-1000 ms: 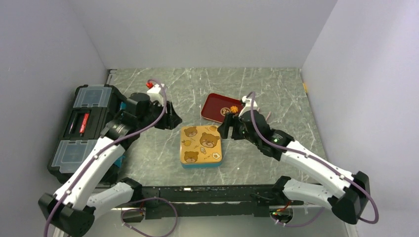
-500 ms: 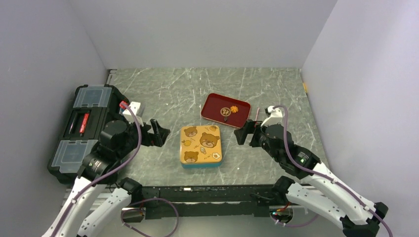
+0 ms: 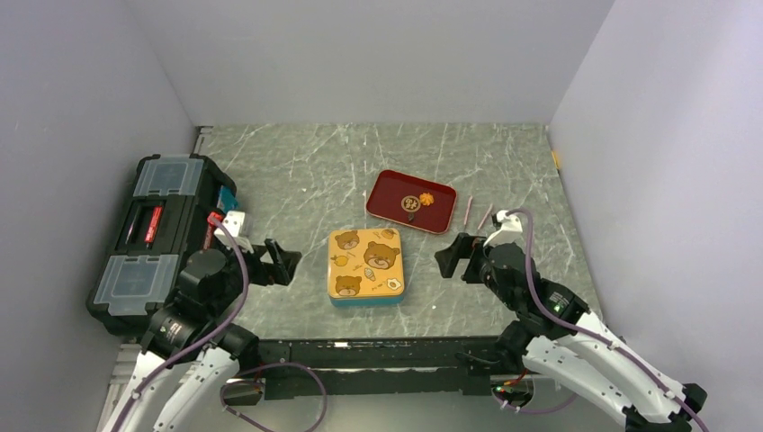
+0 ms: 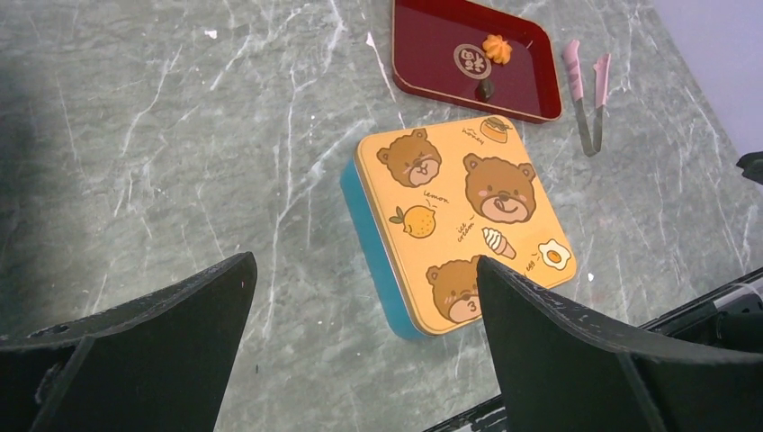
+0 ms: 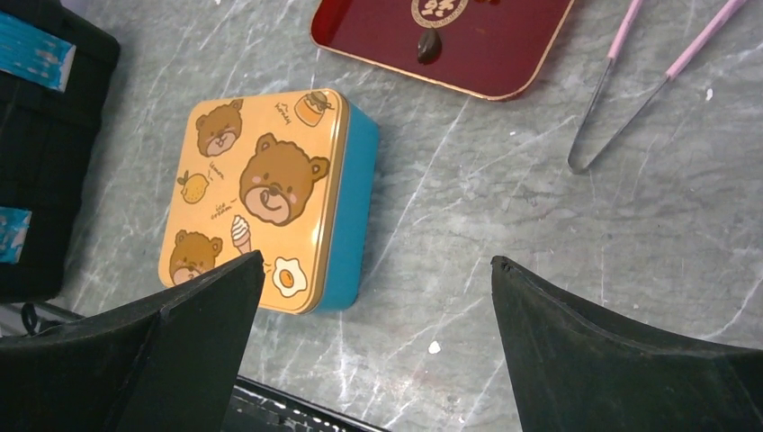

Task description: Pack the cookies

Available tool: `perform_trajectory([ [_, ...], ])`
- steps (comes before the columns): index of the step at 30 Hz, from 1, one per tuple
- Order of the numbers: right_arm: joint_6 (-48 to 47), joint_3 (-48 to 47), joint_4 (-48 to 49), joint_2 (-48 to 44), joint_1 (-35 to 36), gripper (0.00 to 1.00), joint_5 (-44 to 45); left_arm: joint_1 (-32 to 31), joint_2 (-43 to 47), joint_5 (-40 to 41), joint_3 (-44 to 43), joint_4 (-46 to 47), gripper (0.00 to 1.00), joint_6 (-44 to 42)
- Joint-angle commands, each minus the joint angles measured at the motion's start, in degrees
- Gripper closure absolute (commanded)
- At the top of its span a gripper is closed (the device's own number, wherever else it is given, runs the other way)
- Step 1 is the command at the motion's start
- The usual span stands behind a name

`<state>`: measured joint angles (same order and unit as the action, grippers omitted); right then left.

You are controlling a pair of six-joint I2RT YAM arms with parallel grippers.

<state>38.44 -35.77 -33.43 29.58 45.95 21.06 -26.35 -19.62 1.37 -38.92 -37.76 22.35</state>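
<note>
We have drawn both arms back toward the near edge; left gripper [image 3: 282, 261] and right gripper [image 3: 454, 255], jaws spread wide and empty, now flank the shut tin [image 3: 366, 265]. Behind it the red tray [image 3: 391, 187] holds the cookies [image 3: 426, 199].

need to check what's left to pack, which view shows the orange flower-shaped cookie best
The left wrist view: the orange flower-shaped cookie sits unblocked on the dark red tray. Top external shows it as a tiny speck; the right wrist view crops it out.
</note>
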Motion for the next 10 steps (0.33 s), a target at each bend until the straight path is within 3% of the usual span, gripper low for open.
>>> perform_trajectory([
  [1,0.90,1.72,0.95,-3.29,0.22,0.00,0.17,-0.19,0.46,-0.83,0.86,4.24,0.01,0.29],
  [10,0.19,2.72,0.42,-5.46,0.18,0.00,0.34,-0.15,-5.12,-2.59,-0.39,3.46,0.01,-0.20],
])
